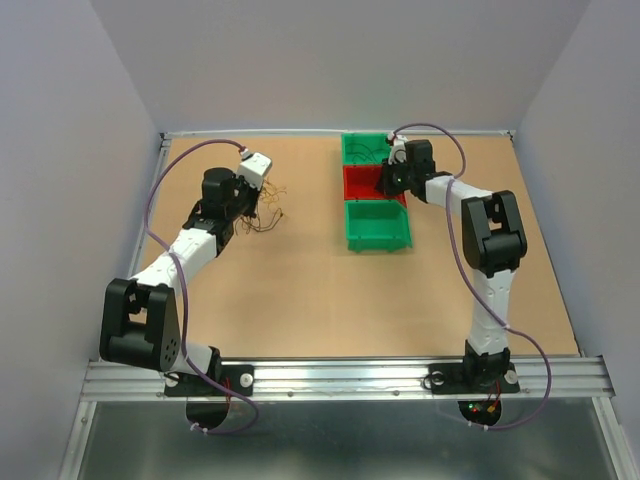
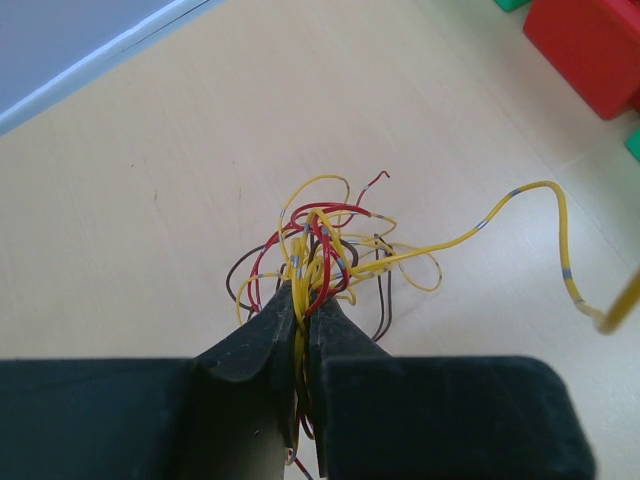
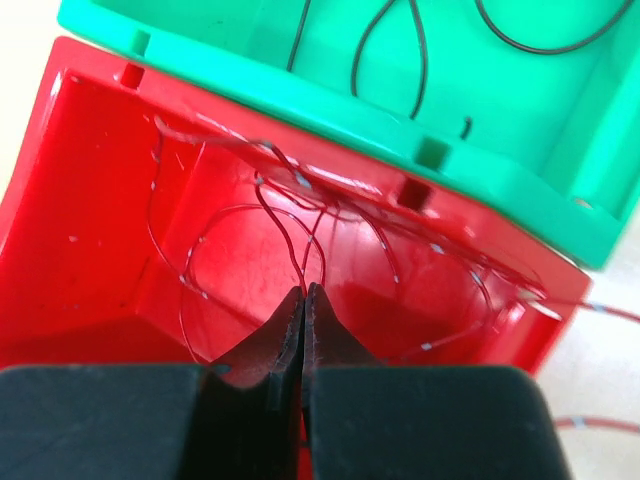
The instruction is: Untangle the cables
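Left tool [image 2: 303, 305]: narrowed, clamped on the cables [image 2: 320, 240], a yellow, red and dark tangle above the tabletop [image 1: 300, 290].
Right tool [image 3: 303, 295]: pressed shut over the red bin [image 3: 90, 200], in which red wires [image 3: 297, 178] are laid.
Room: bare tabletop is seen between tangle and red bin.

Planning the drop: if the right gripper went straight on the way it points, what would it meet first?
Probably the red wires lying in the red bin, then the bin's floor right behind them; depth is hard to judge here.

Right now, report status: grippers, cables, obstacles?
Left gripper shut on cables. Right gripper shut over red bin, red wires at tips. One yellow strand trails loose. No obstacle seen.
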You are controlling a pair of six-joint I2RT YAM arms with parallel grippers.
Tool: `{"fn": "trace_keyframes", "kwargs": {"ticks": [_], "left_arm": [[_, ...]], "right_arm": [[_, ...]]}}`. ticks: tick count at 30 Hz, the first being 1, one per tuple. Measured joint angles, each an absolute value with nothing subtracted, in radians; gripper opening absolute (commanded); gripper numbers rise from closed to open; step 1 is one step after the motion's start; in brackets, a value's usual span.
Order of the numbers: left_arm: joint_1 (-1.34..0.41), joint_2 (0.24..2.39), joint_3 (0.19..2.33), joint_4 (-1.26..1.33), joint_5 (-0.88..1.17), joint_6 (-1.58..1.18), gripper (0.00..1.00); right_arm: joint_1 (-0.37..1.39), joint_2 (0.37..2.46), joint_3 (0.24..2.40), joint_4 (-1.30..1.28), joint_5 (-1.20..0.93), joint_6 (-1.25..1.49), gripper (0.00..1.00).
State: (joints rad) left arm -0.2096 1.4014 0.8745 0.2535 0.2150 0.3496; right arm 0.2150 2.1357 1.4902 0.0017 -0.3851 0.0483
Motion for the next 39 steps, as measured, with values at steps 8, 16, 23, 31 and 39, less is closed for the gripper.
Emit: {"fn": "trace_keyframes", "kwargs": {"ticks": [8, 16, 23, 31, 39], "left_arm": [[-0.215, 1.411, 0.875, 0.242, 0.212, 0.355, 0.17], [-0.216, 1.411, 0.875, 0.241, 0.221, 0.356, 0.19], [-0.217, 1.411, 0.875, 0.24, 0.231, 0.358, 0.21], [-0.221, 1.411, 0.875, 0.237, 0.233, 0.358, 0.23], [-0.221, 1.41, 0.875, 0.235, 0.236, 0.363, 0.23]], "right_arm": [[0.251, 2.188, 1.573, -0.08, -0.284, -0.005, 0.03], [0.252, 2.2, 1.575, -0.117, -0.266, -0.025, 0.06], [0.255, 2.148, 1.526, -0.114, -0.27, -0.03, 0.09], [0.262, 2.02, 1.435, -0.066, -0.266, -0.02, 0.34], [0.263, 1.929, 1.321, 0.027, -0.223, 0.002, 0.65]]}}
